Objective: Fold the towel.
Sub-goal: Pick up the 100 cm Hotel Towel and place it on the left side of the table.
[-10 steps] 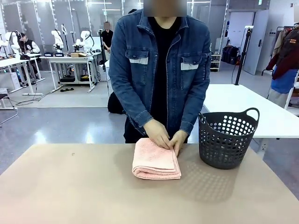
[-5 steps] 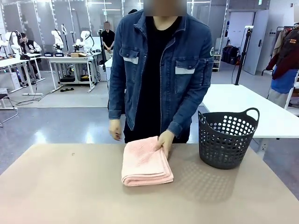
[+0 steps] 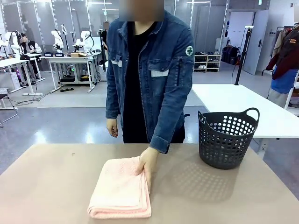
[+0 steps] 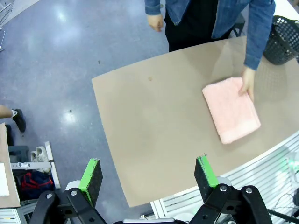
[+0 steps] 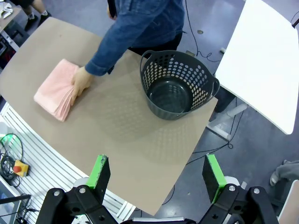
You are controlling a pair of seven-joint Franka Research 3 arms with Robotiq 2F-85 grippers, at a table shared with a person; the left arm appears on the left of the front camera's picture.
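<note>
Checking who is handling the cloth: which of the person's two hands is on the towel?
The hand on the basket side rests on the folded towel; the other hand hangs at the person's side.

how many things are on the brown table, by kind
towel: 1, pink, folded, a person's hand on it
basket: 1, dark, perforated
total: 2

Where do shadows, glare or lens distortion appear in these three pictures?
Front view: the basket throws a dotted shadow on the table. Left wrist view: glare spots on the floor, and the table's edges bow. Right wrist view: a perforated shadow beside the basket.
</note>
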